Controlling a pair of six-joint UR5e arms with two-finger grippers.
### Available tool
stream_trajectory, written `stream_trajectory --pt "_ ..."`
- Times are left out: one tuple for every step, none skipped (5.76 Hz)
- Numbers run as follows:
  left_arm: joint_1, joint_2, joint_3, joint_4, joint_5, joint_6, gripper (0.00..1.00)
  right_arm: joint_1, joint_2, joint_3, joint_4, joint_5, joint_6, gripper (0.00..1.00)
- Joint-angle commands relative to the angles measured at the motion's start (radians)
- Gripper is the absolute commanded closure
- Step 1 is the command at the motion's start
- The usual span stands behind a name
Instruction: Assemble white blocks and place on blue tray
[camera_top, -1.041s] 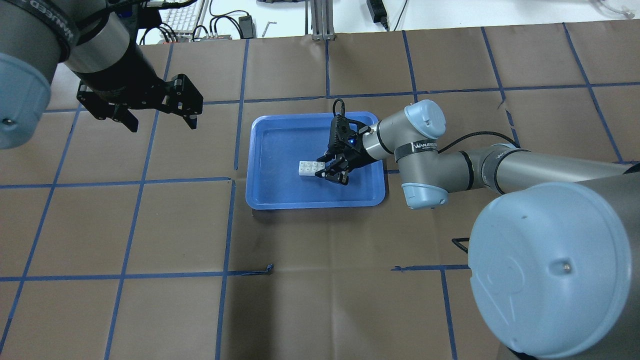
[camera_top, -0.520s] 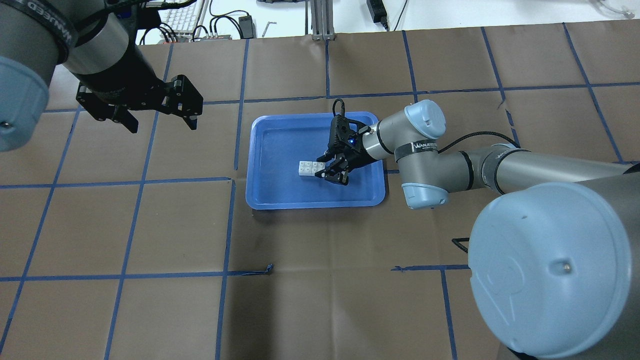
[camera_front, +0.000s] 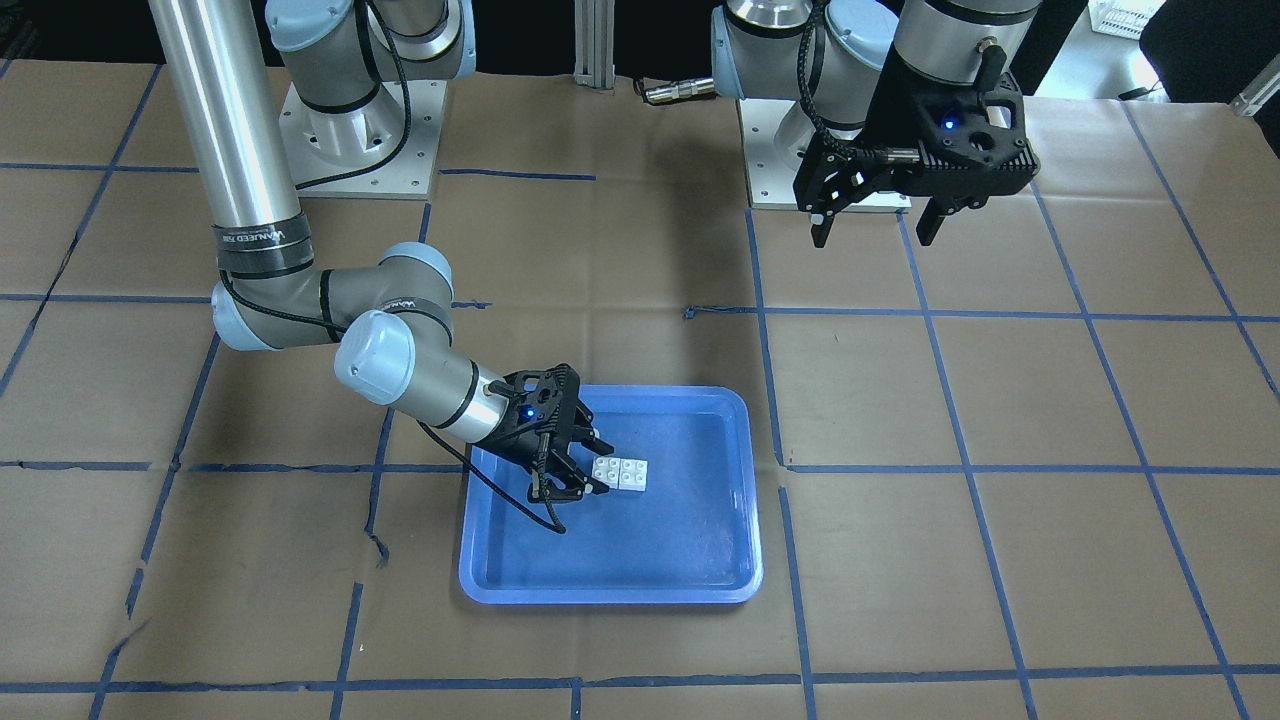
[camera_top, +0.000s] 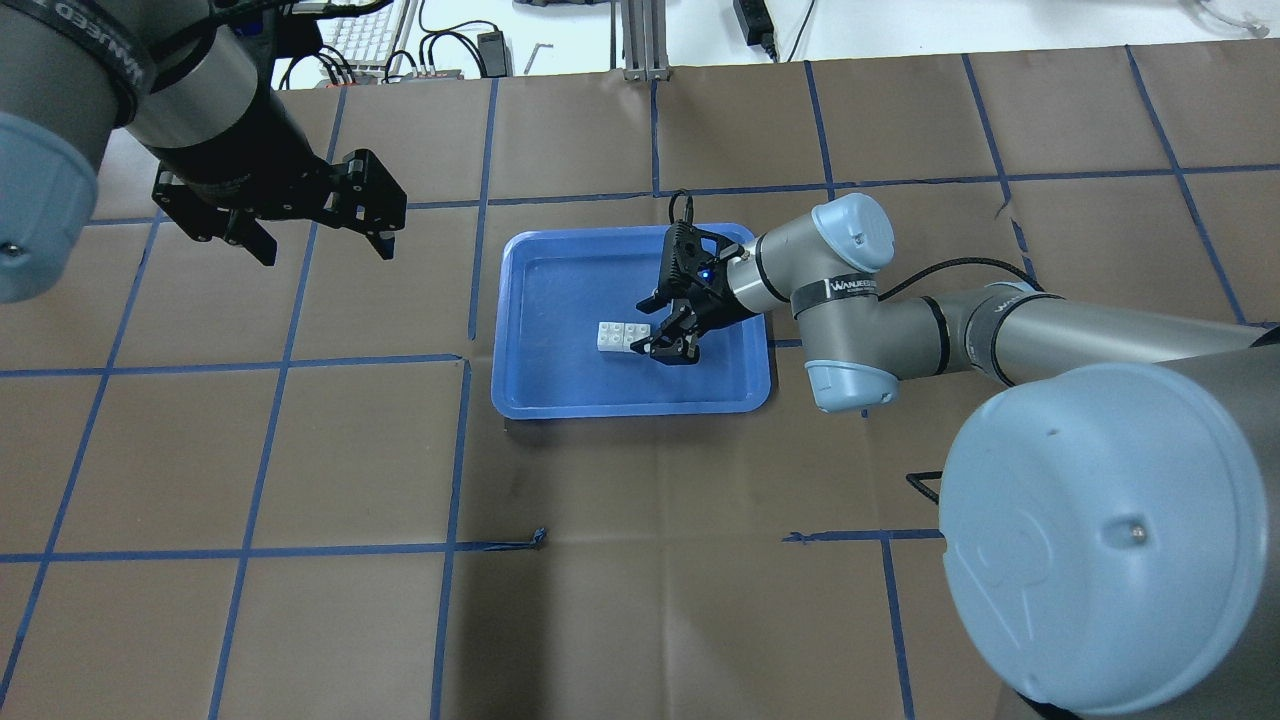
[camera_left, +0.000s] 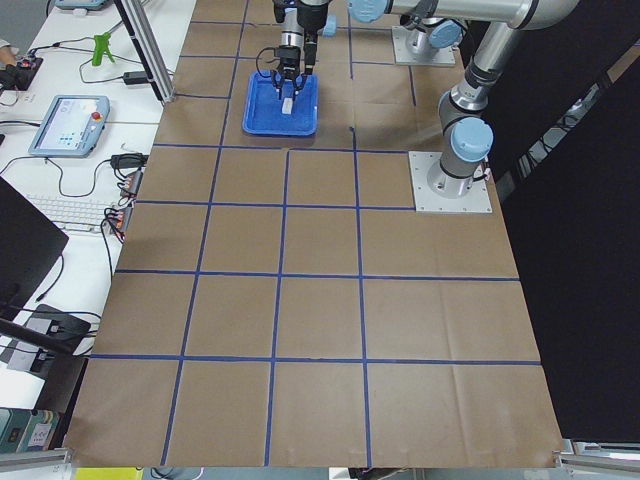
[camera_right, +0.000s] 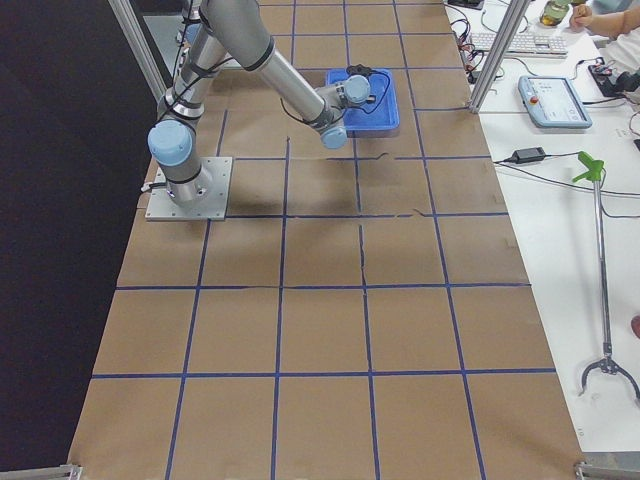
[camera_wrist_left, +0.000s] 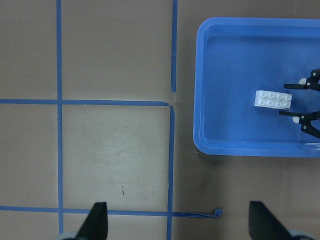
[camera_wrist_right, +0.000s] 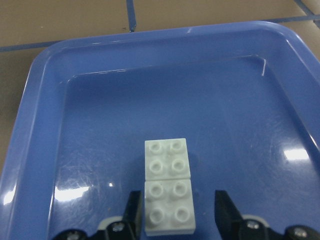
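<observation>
The two white blocks (camera_top: 621, 337) are joined end to end and lie flat on the floor of the blue tray (camera_top: 560, 290). They also show in the front view (camera_front: 620, 472), the left wrist view (camera_wrist_left: 273, 99) and the right wrist view (camera_wrist_right: 168, 186). My right gripper (camera_top: 651, 329) is low over the tray (camera_wrist_right: 100, 125), open. Its fingers (camera_wrist_right: 133, 212) stand on either side of the near block with a gap on each side. My left gripper (camera_top: 325, 245) is open and empty, held high over the table to the left of the tray (camera_wrist_left: 235, 65).
The table is covered in brown paper with a blue tape grid. A loose curl of tape (camera_top: 540, 537) lies in front of the tray. Both arm bases (camera_front: 360, 130) stand at the robot's edge. A keyboard and cables (camera_top: 370, 40) lie beyond the far edge.
My right gripper has drawn back slightly to the right, away from the blocks, and its wrist has shifted a little. The blocks and my left arm have not moved.
</observation>
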Motion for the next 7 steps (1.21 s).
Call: stream_trajectory --pt "0.0 0.0 -0.001 0.0 0.0 0.0 0.01 -0.016 -0.091 -0.069 0.159 -0.021 0.076 0.0" --pt "0.0 0.0 -0.001 0.0 0.0 0.0 0.01 -0.045 -0.157 -0.129 0.361 -0.116 0.079 0.0" --pt "0.0 0.0 -0.003 0.0 0.0 0.0 0.01 -0.078 -0.218 -0.206 0.593 -0.178 0.11 0.0" --pt "0.0 0.002 -0.004 0.0 0.0 0.0 0.01 -0.092 -0.262 -0.284 0.762 -0.264 0.196 0.0" --pt "0.0 0.002 -0.006 0.0 0.002 0.0 0.01 -0.1 -0.276 -0.362 0.849 -0.41 0.346 0.0" --pt "0.0 0.002 -0.008 0.0 0.002 0.0 0.01 -0.105 -0.303 -0.41 0.974 -0.502 0.501 0.0" --pt "0.0 0.002 -0.008 0.0 0.002 0.0 0.01 -0.128 -0.349 -0.438 1.13 -0.595 0.647 0.0"
